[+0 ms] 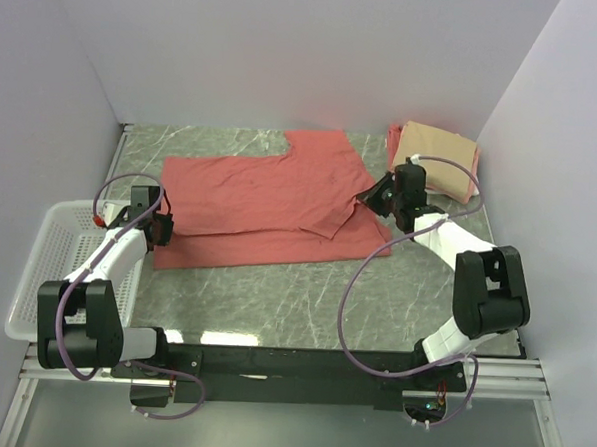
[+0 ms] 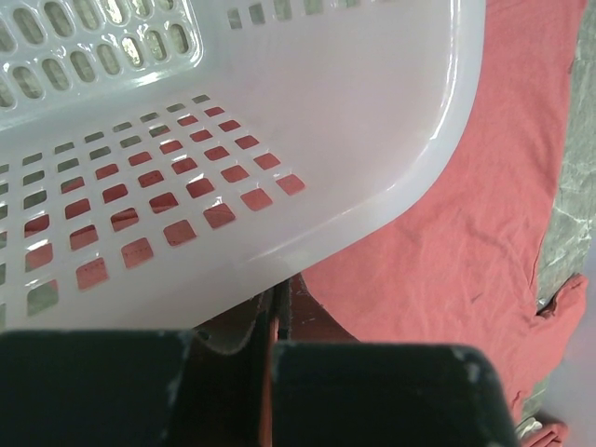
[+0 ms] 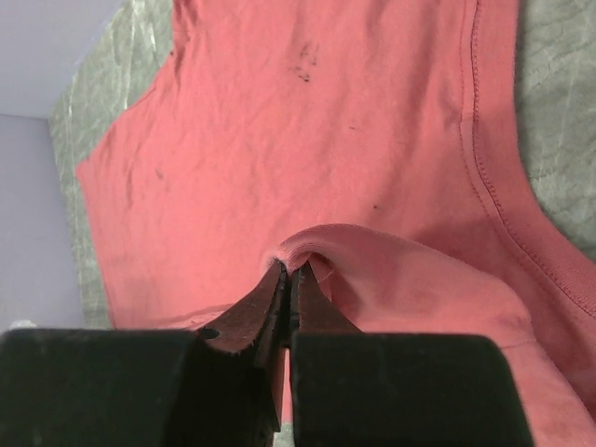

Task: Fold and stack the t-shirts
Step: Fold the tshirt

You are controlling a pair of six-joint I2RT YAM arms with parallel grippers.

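Looking from the near edge, we find the left gripper (image 1: 162, 230) low over the near left corner of the red t-shirt (image 1: 270, 197), right beside the white basket (image 1: 46, 260) that hangs over the left side of the table (image 1: 305, 294). In its wrist view the gripper (image 2: 277, 300) has its jaws pressed together with a thin strip of red cloth between them, so we read it as pinching the t-shirt's (image 2: 466, 233) edge. The basket's (image 2: 326, 93) corner fills most of that view, and red cloth shows through its holes.

A little farther in, the right gripper (image 1: 376, 200) sits at the shirt's right edge. Its wrist view shows the gripper (image 3: 291, 275) clamped tight on a raised fold of the red t-shirt (image 3: 279, 140), with a hemmed edge running past on the right.

The red t-shirt lies spread across the middle of the table, partly folded over along its near side, one sleeve reaching toward the back wall.

In the far right corner we see a folded tan t-shirt (image 1: 440, 156) resting on a folded pink t-shirt (image 1: 394, 140), near the right gripper but apart from the red shirt.
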